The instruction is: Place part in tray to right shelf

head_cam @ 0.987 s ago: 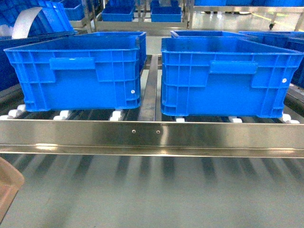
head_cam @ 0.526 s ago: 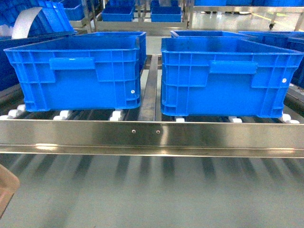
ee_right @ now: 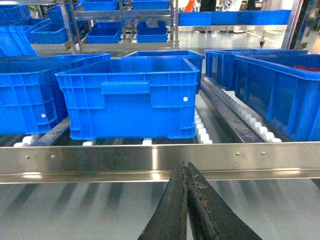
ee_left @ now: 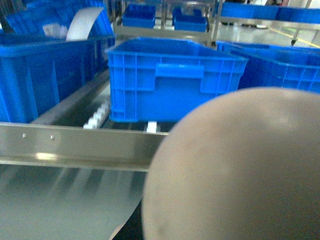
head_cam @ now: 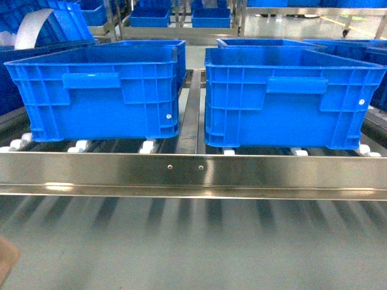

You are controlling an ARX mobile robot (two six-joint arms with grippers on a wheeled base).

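Note:
The beige tray [ee_left: 235, 170] fills the lower right of the left wrist view, very close to the camera and blurred. It hangs above the floor and hides my left gripper's fingers. In the head view only its corner [head_cam: 6, 261] shows, at the bottom left edge. The part is out of view. The right shelf shows as a shiny steel front rail [head_cam: 193, 172] with white rollers behind it. My right gripper [ee_right: 186, 165] is shut with nothing in it, its tips level with the shelf's rail [ee_right: 150, 160] in the right wrist view.
Two large blue crates [head_cam: 100, 93] [head_cam: 290, 96] stand side by side on the shelf's rollers just behind the rail. More blue crates [ee_right: 275, 85] sit on the neighbouring tracks and on racks further back. Grey floor lies below the rail.
The tray's corner has slid down and to the left in the head view, so only a sliver still shows. The crates and the shelf have not moved.

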